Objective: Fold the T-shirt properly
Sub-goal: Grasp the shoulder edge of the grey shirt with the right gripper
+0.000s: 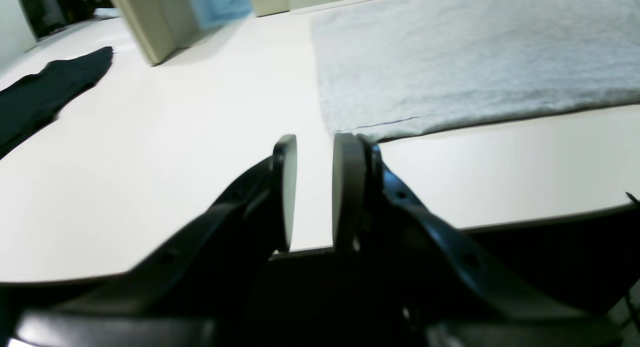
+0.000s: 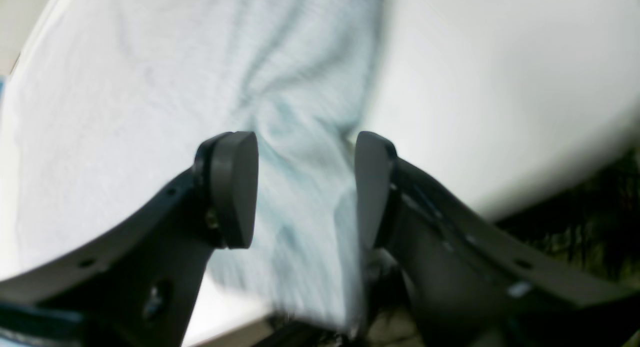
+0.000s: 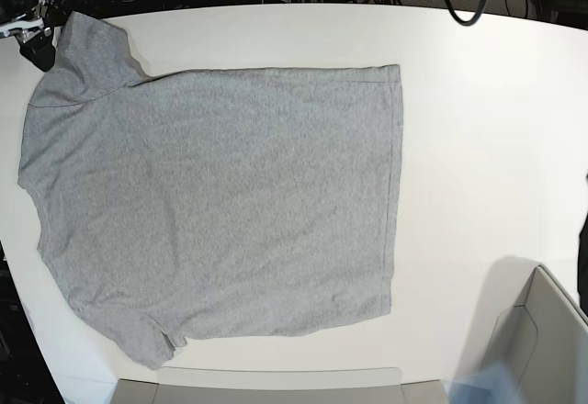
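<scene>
T-shirt: the large plain heather-grey short-sleeved cotton T-shirt (image 3: 220, 202) lies spread flat on the white tabletop (image 3: 487, 129), filling the left and middle of the base view; its stitched bottom hem runs down the right side of the cloth, and its sleeves sit at the upper-left and lower-left corners.
Right gripper: the black right gripper (image 2: 305, 187) stands with its two round pads spread wide apart – a blurred fold of the grey cloth runs up between them, and neither pad presses on it. In the base view a dark clip-like tip shows at the far upper-left corner, just beside the upper sleeve.
Left gripper: the black left gripper (image 1: 315, 192) hangs over the near table edge, just beside a corner of the shirt's hem. Its jaws stand a little apart, with bare table showing in the gap – nothing is pinched.
Table edge: the right wrist view shows the cloth draping towards the rim of the table, dark floor beyond.
Other cloth: a black garment (image 1: 45, 97) lies flat well apart from the shirt, at the left of the left wrist view.
Bin: a beige plastic box (image 3: 542, 340) stands at the lower right of the base view, near the table's edge.
</scene>
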Controlling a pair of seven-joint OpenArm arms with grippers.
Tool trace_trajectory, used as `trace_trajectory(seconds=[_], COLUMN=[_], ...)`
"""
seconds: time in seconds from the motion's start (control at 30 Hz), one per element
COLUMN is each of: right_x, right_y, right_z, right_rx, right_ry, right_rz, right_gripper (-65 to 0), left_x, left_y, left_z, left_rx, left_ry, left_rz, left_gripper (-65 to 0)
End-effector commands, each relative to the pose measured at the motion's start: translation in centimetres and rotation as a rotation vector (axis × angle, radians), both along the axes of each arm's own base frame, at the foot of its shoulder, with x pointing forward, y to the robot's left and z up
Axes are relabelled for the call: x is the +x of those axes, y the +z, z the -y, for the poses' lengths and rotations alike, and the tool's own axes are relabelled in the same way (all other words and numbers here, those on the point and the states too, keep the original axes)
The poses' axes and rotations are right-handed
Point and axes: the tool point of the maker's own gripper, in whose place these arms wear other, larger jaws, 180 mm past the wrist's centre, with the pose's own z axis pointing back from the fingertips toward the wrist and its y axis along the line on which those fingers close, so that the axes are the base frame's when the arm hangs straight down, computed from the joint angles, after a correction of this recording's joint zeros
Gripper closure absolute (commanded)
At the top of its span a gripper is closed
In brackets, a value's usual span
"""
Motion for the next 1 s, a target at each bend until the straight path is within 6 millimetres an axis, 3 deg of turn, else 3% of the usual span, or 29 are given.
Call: trace_trajectory(seconds=[0.0,0.27,0.47,0.67,0.87,0.97], right_x=[0.4,1.4,1.0,0.1,-0.6,-1.0], right_y=[0.6,-0.9,-1.8,-2.5,-5.8,-6.6], right_z=[0.4,-0.2,1.4,5.2,5.0,3.9], right_rx=[-0.031,-0.174,-0.313,-0.405,-0.357,-0.333], right_ry=[0.015,0.129,0.169,0.038,0.029,0.031], right_rz=[0.011,-0.071,-0.193,-0.345,-0.451,-0.456], right_gripper=[-31.2,-31.2,-31.2,-31.2,-31.2,-31.2], left_x=[-0.5,-0.6,-0.6,-0.6,-0.7,-0.7], left_y=[0.4,0.2,0.2,0.2,0.2,0.2], left_z=[-0.1,-0.1,-0.1,-0.1,-0.1,-0.1], left_rx=[0.004,0.003,0.003,0.003,0.003,0.003], left_ry=[0.001,0.005,0.005,0.005,0.005,0.005], left_rz=[0.001,-0.012,-0.012,-0.012,-0.015,-0.017], left_gripper=[-13.6,-13.6,-13.6,-13.6,-13.6,-13.6])
